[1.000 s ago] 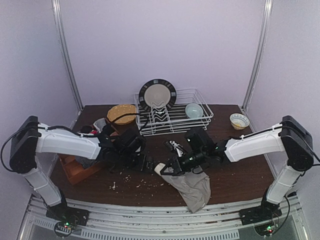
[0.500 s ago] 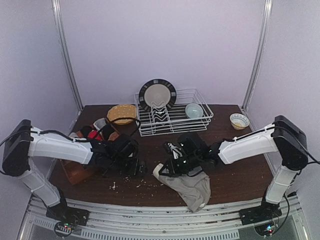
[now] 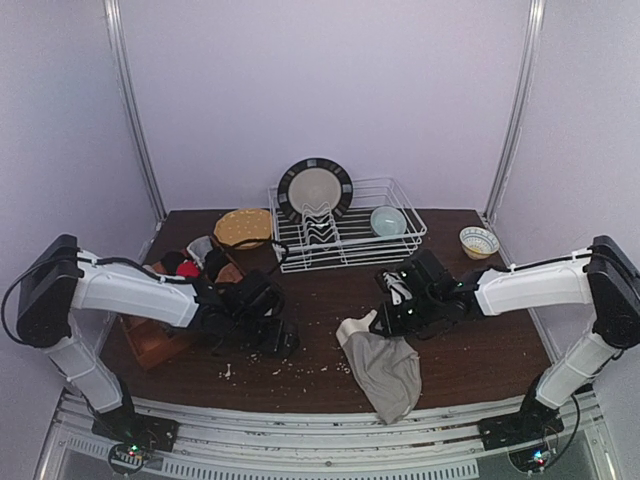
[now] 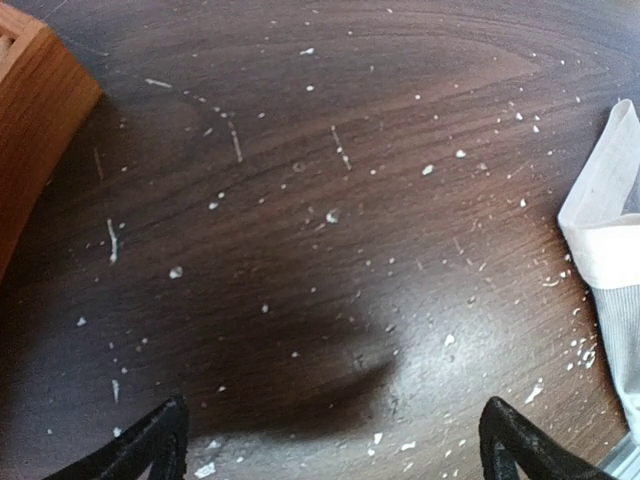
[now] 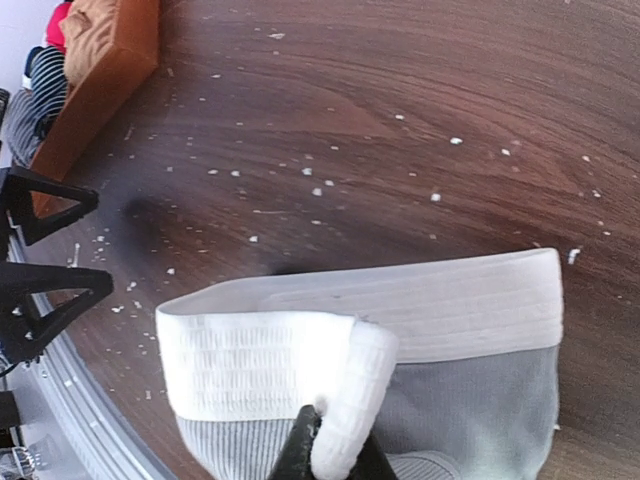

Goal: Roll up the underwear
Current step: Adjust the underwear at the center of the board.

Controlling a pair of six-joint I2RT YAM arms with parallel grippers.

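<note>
Item: grey underwear (image 3: 388,368), lower centre-right of the top view, flat on the table (image 3: 330,290). Its body is spread toward the bottom of the frame, with the white waistband (image 5: 440,300) at its upper-left end. In the right wrist view one end of the band is folded back on itself into a thick loop, lower left of frame.

At the bottom of that frame, the right gripper (image 5: 330,455): jaws nearly together, the folded band edge nipped between them. This reads as a thin pinch grasping the cloth, not slack.

Handling, as judged:
- Light, limp ribbed knit with no stiffness; likely to sag and come unrolled once let go.
- The waistband is the firmest part, elastic and doubled at the fold, so it looks the best place to take hold. Body cloth would only bunch.
- On wood it may drag rather than turn over unless one end is pinned.

Centre-left of the top view, the left gripper (image 3: 272,335): jaws spread wide, nothing between them, over bare wood speckled with crumbs (image 4: 330,215). The band's end shows at the right edge of its wrist view, near but apart.

Far left of the top view: box (image 3: 150,340), with other underwear (image 3: 190,265) heaped at it, red, striped and orange-brown. Whether any is rolled cannot be told.

Upper centre, well apart: rack (image 3: 350,240) with plate (image 3: 315,190).
</note>
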